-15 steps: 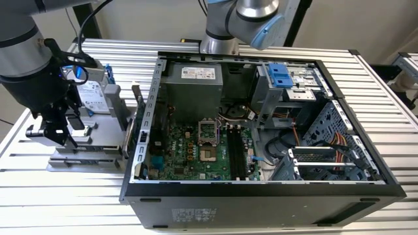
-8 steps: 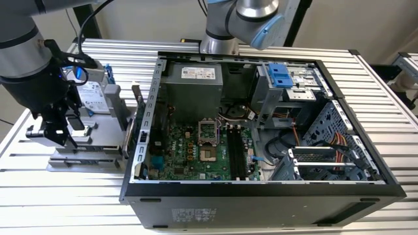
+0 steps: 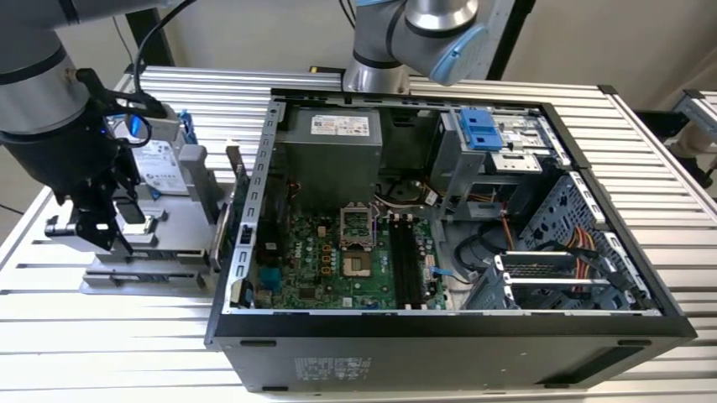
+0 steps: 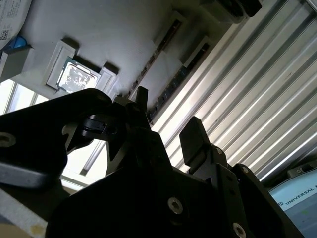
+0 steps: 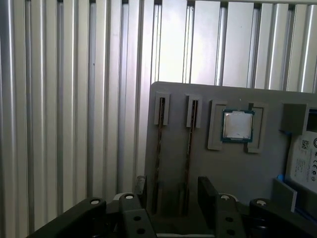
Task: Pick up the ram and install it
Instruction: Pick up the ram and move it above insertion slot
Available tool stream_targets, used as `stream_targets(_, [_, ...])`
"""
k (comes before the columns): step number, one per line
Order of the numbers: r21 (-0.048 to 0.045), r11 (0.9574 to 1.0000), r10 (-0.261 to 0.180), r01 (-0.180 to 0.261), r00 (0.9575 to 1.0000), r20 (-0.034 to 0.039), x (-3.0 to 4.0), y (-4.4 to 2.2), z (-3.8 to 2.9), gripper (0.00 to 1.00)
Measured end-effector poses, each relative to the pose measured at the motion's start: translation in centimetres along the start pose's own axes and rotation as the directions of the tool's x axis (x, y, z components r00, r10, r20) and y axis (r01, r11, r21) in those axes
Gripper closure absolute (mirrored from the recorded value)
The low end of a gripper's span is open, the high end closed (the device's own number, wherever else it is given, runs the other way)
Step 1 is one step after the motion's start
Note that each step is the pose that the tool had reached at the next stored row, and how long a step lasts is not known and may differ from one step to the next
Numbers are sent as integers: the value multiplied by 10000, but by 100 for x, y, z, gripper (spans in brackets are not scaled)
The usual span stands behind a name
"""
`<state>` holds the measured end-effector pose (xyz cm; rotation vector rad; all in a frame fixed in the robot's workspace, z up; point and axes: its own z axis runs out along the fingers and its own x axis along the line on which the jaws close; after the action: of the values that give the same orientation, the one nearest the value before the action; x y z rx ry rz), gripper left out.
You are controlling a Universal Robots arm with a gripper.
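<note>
Two ram sticks (image 5: 160,144) in grey holder (image 5: 237,173), slatted table (image 5: 64,99).

Open computer case (image 3: 448,340), processor chip (image 5: 237,125) in grey tray (image 5: 267,173), slatted metal table (image 3: 112,353)

You see the gripper (image 4: 168,121) in the middle of the frame, its two black fingers (image 4: 195,136) spread apart with nothing between them. Past the fingertips a grey tray (image 4: 124,25) lies on the ribbed metal table (image 4: 257,94). Two sticks sit side by side in the tray's narrow slots: the first ram stick (image 4: 151,62) and, nearer the table's bare ribs, the second ram stick (image 4: 176,82). Their near ends run toward the fingertips. Beside the first ram stick, a square silver processor chip (image 4: 74,79) rests in a white-rimmed pocket. A blue clip (image 4: 20,42) shows at the frame's edge.
</note>
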<state>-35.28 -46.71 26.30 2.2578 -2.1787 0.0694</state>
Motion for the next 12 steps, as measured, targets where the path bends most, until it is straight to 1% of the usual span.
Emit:
stream_targets(7, [1,10000,0,0,10000,1,0,0,2,0])
stream_targets(12, [2,10000,0,0,10000,1,-1,1,17,0])
